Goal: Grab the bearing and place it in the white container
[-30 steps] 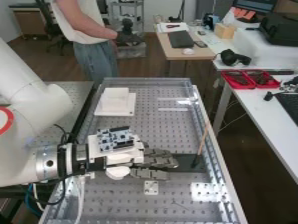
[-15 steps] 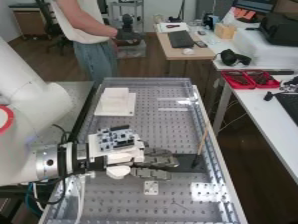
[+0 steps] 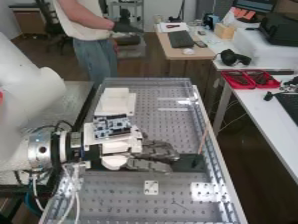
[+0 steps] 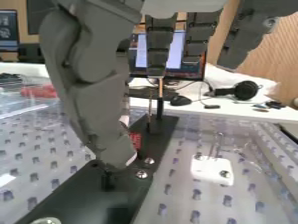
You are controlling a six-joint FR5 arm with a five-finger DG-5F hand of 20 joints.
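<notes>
In the high view my hand (image 3: 151, 154) stands over the perforated bench at mid-length, its fingers straight and pointing right, above a black plate (image 3: 185, 161). The wrist view has the hand (image 4: 88, 85) with the thumb reaching down beside the black plate (image 4: 156, 142) and the other fingers hanging apart. Behind the thumb's tip, partly hidden, is a small red item (image 4: 136, 139) that I cannot identify. The white container (image 3: 114, 103) lies farther up the bench, its near edge close to the circuit board on the hand.
A thin wooden stick (image 3: 203, 141) rises from the black plate's right end. A small white bracket (image 3: 151, 187) sits on the near part of the bench. Red trays (image 3: 249, 79) stand on the side table. The bench has raised metal edges (image 3: 221, 167).
The arm's wrist and the circuit board have shifted left and up in the high view, and the hand has turned slightly, its fingers slanting more. More of the black plate shows beneath it.
</notes>
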